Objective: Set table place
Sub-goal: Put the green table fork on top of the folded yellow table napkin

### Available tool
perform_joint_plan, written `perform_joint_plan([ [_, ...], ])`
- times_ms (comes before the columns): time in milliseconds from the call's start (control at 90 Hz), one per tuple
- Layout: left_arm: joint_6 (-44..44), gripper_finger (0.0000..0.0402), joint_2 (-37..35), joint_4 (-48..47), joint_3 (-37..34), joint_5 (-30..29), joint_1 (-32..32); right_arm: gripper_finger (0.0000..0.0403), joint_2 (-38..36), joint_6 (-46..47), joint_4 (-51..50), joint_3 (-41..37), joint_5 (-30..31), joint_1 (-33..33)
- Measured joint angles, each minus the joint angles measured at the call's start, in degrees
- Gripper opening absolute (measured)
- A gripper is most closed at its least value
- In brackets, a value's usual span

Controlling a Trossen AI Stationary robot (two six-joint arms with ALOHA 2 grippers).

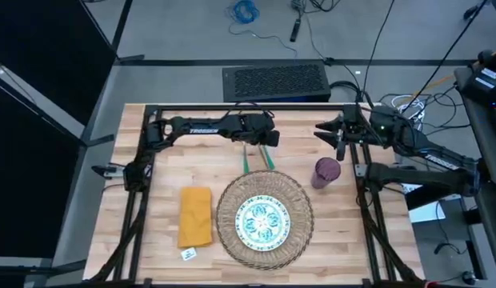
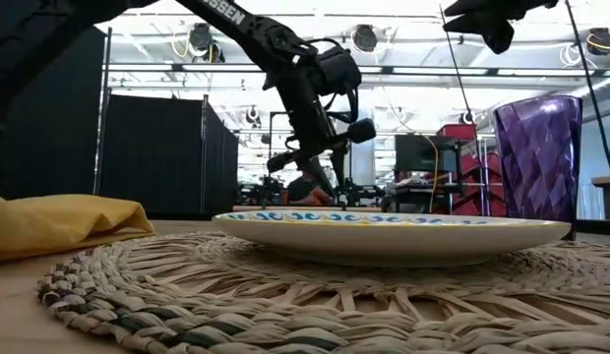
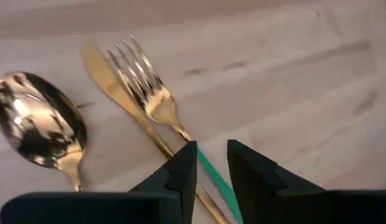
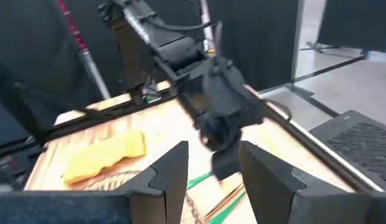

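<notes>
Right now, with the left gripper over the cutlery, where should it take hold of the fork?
Grip the fork on its thin green handle, coming straight down from above. It lies flat on the table, and the left gripper already straddles that handle with fingers open. The tines sit close against the knife, so stay on the handle end, away from the spoon.

Left pincer (image 1: 260,138) hovers over green-handled cutlery (image 1: 256,158) near the table's (image 1: 152,240) far edge, beside the mat (image 1: 265,218).
</notes>
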Motion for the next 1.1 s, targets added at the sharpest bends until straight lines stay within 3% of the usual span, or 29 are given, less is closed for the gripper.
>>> perform_joint_plan([
  [533,-12.3,0.0075,4.7,5.6,-0.1,-0.9,-2.8,0.0130,-0.7,-8.8,-6.4,0.0,-1.3,0.0],
  [722,-13.4,0.0074,5.9,4.8,-0.1,-4.2,-4.5,0.0130,-1.2,-10.7,-7.2,0.0,-1.3,0.0],
  [1100,-12.8,0.0021,5.9,2.4,0.0,-5.3,-5.2,0.0130,-1.2,-11.6,-7.5,0.0,-1.3,0.0],
])
